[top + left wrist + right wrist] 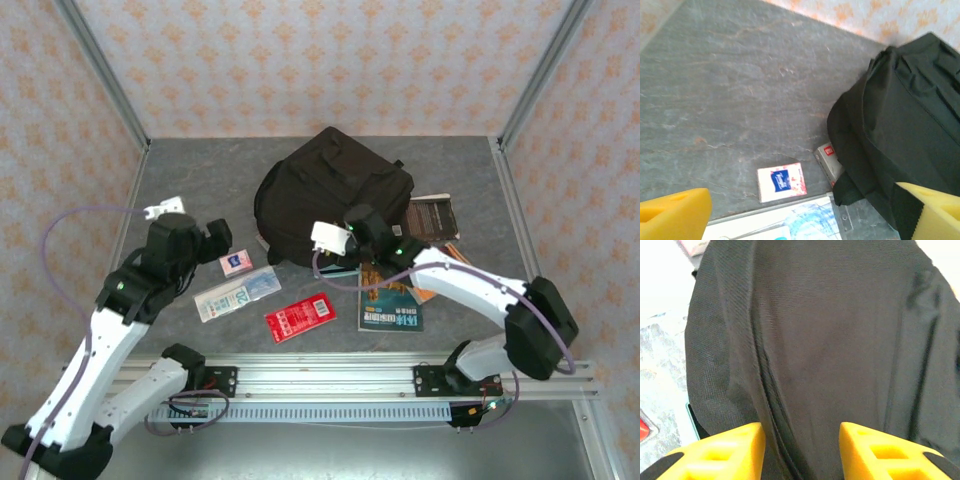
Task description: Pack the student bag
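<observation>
Left of the student bag [335,190], counts first: one bag, two grippers, three books, one tissue pack, one clear pouch, one red packet, one small box.

- The white piece farthest left of the bag is part of the left arm.
- The left gripper [218,238] hovers left of the bag and apart from it. Its jaws are spread wide with nothing held.
- In the left wrist view its yellow fingers [670,215] sit at the two bottom corners. The bag takes up the right side, beside the right-hand finger.
- The tissue pack [236,264], white with a blue label, lies flat just left of the bag's near-left corner.
- The clear pouch [237,293] lies nearer than the tissue pack, also left of the bag.
- The small box [827,156], red and white, is half tucked under the bag's left edge and touches it.
- The red packet [300,318] lies in front of the bag, a little to the left.
- The bag lies flat at mid-table, well closed in by the other items.
- The right gripper [800,440] is at the bag's near edge, right over the fabric. Its jaws are part open.
- In the right wrist view black fabric and a seam run through the gap between its yellow fingers [880,450]. The fabric does not look pinched, and I cannot tell whether the pads touch it.
- The teal book [390,305] lies in front of the bag, to the right.
- The orange book [428,293] lies partly on top of the teal one and under the right arm.
- The dark book [433,217] lies just beside the bag's right edge.
</observation>
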Motion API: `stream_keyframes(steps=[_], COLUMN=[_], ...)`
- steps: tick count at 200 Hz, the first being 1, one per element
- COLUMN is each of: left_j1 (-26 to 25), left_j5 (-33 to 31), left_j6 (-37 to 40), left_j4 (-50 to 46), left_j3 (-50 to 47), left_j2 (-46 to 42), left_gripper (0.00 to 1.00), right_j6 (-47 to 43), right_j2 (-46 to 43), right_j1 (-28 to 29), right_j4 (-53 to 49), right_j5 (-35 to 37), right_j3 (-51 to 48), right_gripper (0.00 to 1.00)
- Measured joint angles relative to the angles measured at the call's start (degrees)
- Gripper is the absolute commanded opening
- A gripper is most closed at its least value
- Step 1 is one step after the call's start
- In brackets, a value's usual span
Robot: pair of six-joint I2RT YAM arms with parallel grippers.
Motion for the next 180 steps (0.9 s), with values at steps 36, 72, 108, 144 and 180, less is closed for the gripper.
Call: stream_keyframes(steps=[36, 72, 108, 144, 180], left_j1=[-0.59, -2.10, -1.42, 1.25, 5.09], left_j5=[5.38, 5.25, 2.95, 3.02, 5.75], left_j6=[1.36, 2.21, 3.72, 5.35, 6.23], left_j4=[0.35, 0.31, -0.87, -3.10, -5.22], left_j3=[8.00, 18.08, 35.21, 50.90, 53.96], left_j2=[13.90, 26.69, 46.40, 65.70, 74.47], left_gripper=[0.89, 0.94, 0.92, 0.83, 0.64], right_j6=[16.68, 47.84, 69.66, 84.43, 91.25], right_j2=[-13.33, -15.04, -12.83, -6.34, -0.81], right_j1=[-0.59, -6.36, -11.91, -19.39, -20.06], right_j4=[13.03, 9.31, 3.02, -1.53, -1.97], right_j5=[0.35, 12.44, 16.20, 8.48, 0.87], right_j3=[-12.63, -7.56, -4.07, -3.39, -2.97], right_gripper=[0.69, 0.72, 0.74, 0.76, 0.75])
